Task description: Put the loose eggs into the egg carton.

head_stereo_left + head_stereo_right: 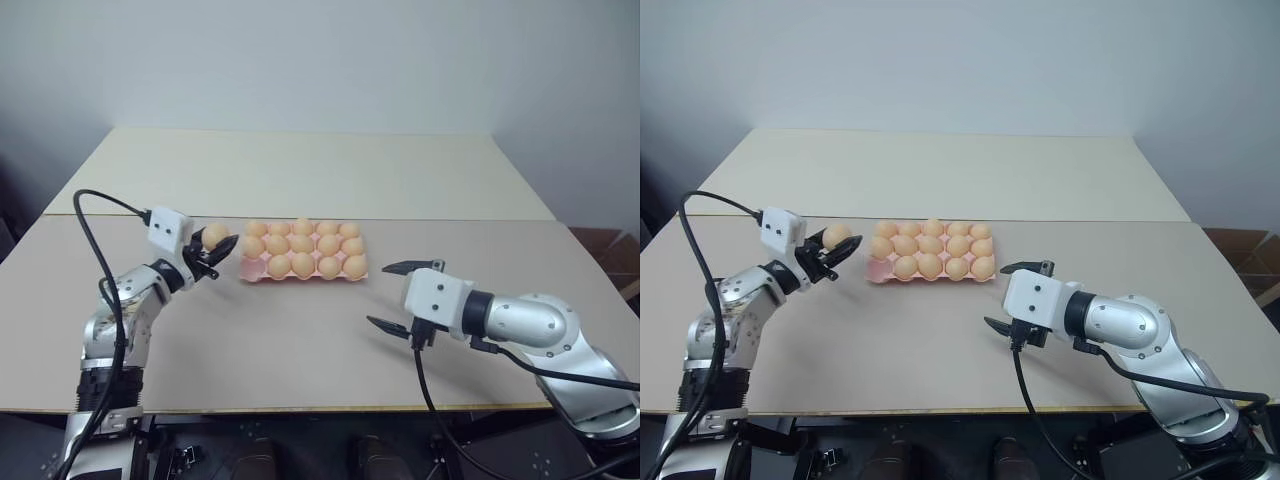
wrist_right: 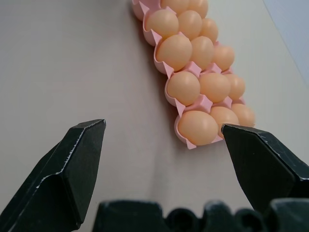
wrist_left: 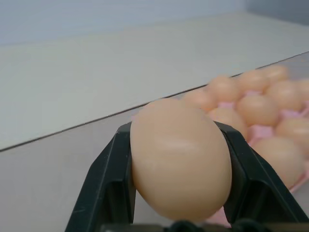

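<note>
My left gripper is shut on one tan-orange egg, held above the table just off the left end of the egg carton. In the left wrist view this egg sits squeezed between the two black fingers. The pink egg carton lies mid-table, and several eggs fill its cups. Its near-left corner cup shows bare pink. My right gripper stands open, nothing between its fingers, in front of the carton's right end and apart from it. The right wrist view looks along the carton.
A second pale table butts against the far edge of the one in front. The table's near edge runs just below both arms. A black cable loops up from the left arm.
</note>
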